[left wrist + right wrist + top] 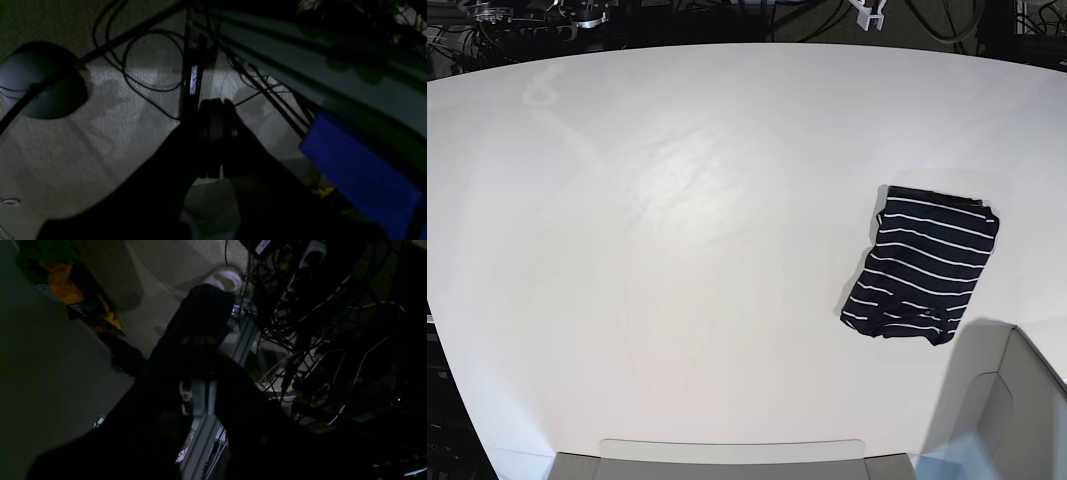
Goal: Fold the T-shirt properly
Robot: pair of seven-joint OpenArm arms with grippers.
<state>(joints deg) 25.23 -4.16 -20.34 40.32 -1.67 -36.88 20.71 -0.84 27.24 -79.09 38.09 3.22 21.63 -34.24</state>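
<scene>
The base view showed no arm at all over the white surface [677,250]. The T-shirt [924,264] lay there as a compact folded packet, dark with thin white stripes, toward the right of that view and well apart from everything else. Its long axis ran from upper right to lower left, tilted a little off the surface's edge. A grey box [1012,400] stood just beside its lower corner, apart from it.

Both wrist cameras looked down past the surface, at floor and cables. The right fingers [199,396] appeared as a dark mass over an aluminium frame [243,336], pressed together and holding nothing that could be made out. The left fingers [213,146] hung over carpet [83,140] beside a blue cloth [360,166], likewise closed and empty as far as the dim picture allowed.

The shirt therefore lay up and away from both sets of fingers, out of either wrist view. Since the left arm sat on the base view's right, it was probably the nearer one. The fold looked finished; any further move would have meant lifting an arm back over the surface.
</scene>
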